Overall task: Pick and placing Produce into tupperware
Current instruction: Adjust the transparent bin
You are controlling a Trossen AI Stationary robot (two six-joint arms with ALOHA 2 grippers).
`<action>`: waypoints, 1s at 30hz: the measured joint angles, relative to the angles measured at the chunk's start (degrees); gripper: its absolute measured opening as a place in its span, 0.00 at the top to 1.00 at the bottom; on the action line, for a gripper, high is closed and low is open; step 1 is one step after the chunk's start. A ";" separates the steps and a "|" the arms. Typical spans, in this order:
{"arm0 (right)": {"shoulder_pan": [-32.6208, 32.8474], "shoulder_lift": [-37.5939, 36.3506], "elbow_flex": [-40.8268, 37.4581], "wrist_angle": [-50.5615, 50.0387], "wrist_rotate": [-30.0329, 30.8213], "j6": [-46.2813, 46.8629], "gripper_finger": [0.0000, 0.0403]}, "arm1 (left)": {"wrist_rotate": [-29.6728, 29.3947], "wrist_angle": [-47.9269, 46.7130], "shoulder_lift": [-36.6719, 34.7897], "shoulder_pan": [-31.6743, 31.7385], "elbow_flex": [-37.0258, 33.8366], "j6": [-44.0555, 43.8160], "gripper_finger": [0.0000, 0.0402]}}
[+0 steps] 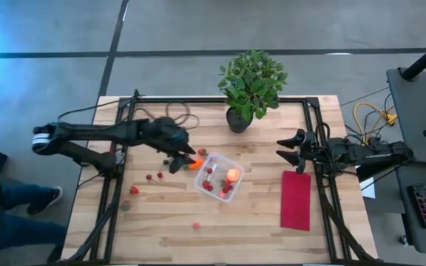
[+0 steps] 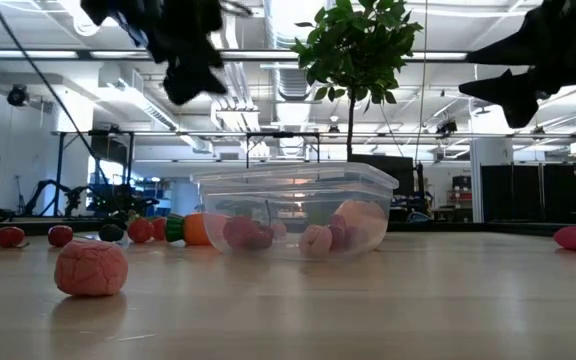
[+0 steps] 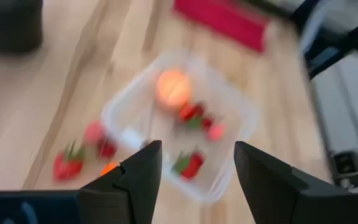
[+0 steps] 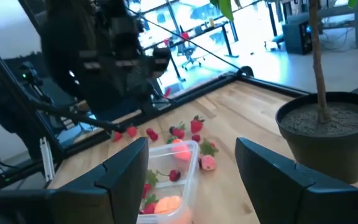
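Observation:
The clear tupperware [image 1: 219, 177] stands mid-table on its base, holding a round orange fruit [image 1: 233, 175] and a few red strawberry pieces. An orange-red piece with a green top [image 1: 197, 162] lies on the wood at its left rim. More small red pieces [image 1: 150, 177] lie scattered to the left and toward the near edge. My left gripper [image 1: 180, 159] hovers open just left of the tupperware [image 3: 179, 118], above the table, with nothing between its fingers. My right gripper [image 1: 287, 150] hangs open in the air at the right, pointing level toward the tupperware [image 4: 166, 180].
A potted green plant [image 1: 250, 85] stands at the far edge behind the tupperware. A flat magenta cloth [image 1: 296, 199] lies at the right, below my right gripper. A pinkish round piece [image 2: 91, 268] lies close to the low camera. Bare wood stretches along the near edge.

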 joint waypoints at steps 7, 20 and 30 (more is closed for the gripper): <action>0.00 -4.41 -3.59 -0.44 0.00 2.05 0.42 | 0.18 -10.67 11.01 3.71 9.79 -0.25 0.53; 0.02 -5.74 -7.09 1.66 -2.74 5.28 0.42 | -0.30 -14.71 12.41 4.00 9.90 31.95 0.53; 0.02 -4.57 -7.09 0.80 -0.02 5.01 0.42 | -0.70 -19.45 16.80 3.87 9.30 38.16 0.53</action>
